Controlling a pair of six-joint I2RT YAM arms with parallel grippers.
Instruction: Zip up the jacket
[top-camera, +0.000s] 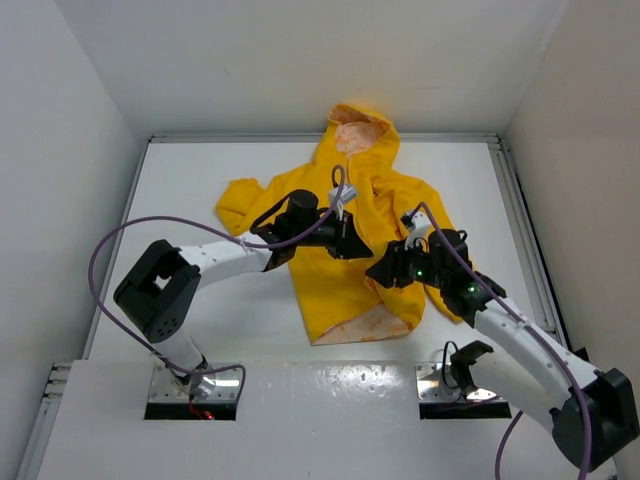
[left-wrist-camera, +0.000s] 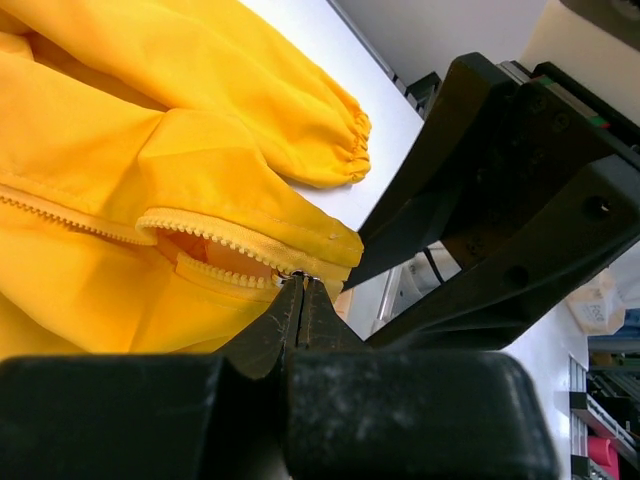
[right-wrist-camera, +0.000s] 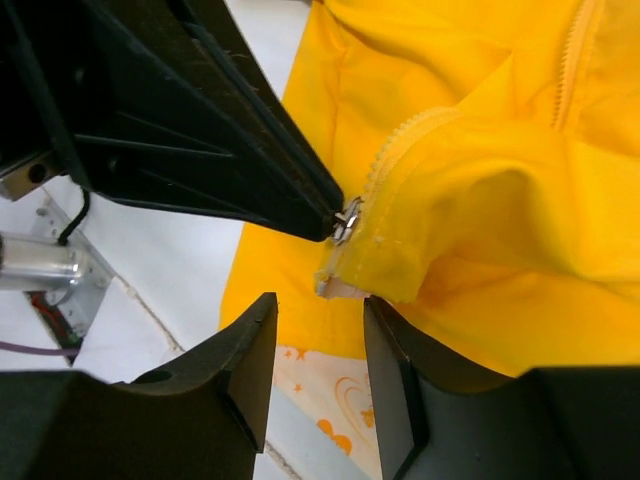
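Observation:
The yellow hooded jacket lies flat on the white table, hood at the far end. My left gripper is over its lower front, shut on the small silver zipper pull at the bottom of the yellow zipper teeth. The pull also shows in the right wrist view, pinched by the left gripper's black tip. My right gripper is open just below it, with the jacket's bottom front corner at the mouth of its fingers. White orange-printed lining shows at the hem.
The right gripper fills the right of the left wrist view, close to the left fingertips. A sleeve with an elastic cuff lies beyond. White walls and a raised rail bound the table. Purple cables loop from both arms.

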